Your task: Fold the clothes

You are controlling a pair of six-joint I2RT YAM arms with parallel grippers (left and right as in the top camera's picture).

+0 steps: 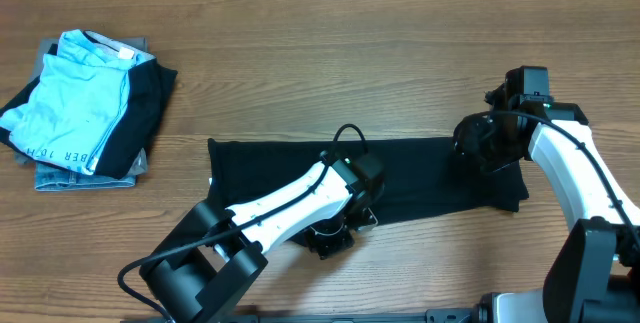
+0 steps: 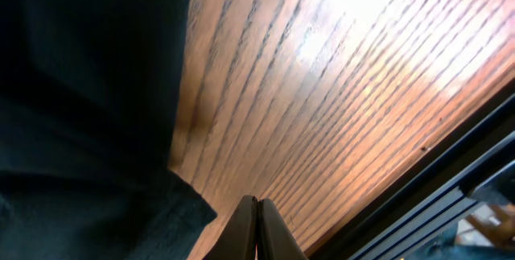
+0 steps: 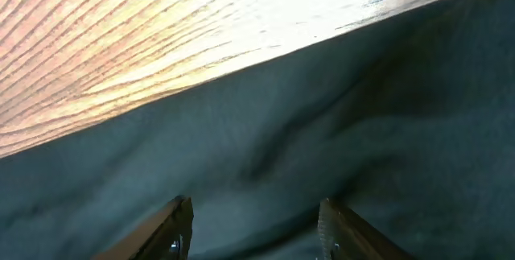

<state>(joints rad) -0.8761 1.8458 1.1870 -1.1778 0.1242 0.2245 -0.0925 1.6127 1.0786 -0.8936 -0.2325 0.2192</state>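
The black T-shirt [image 1: 420,178] lies folded into a long flat band across the middle of the table. My left gripper [image 1: 335,238] sits at the band's front edge; in the left wrist view its fingers [image 2: 257,205] are shut together with nothing between them, beside the black T-shirt [image 2: 88,107]. My right gripper [image 1: 482,143] hovers over the band's right end. In the right wrist view its fingers [image 3: 256,208] are open just above the black T-shirt [image 3: 322,131], with nothing held.
A pile of folded garments [image 1: 85,108] lies at the far left: a light blue one with dark lettering on top, a dark piece and a grey-blue denim-like piece beneath. The wooden table's front edge [image 2: 418,163] is close to my left gripper.
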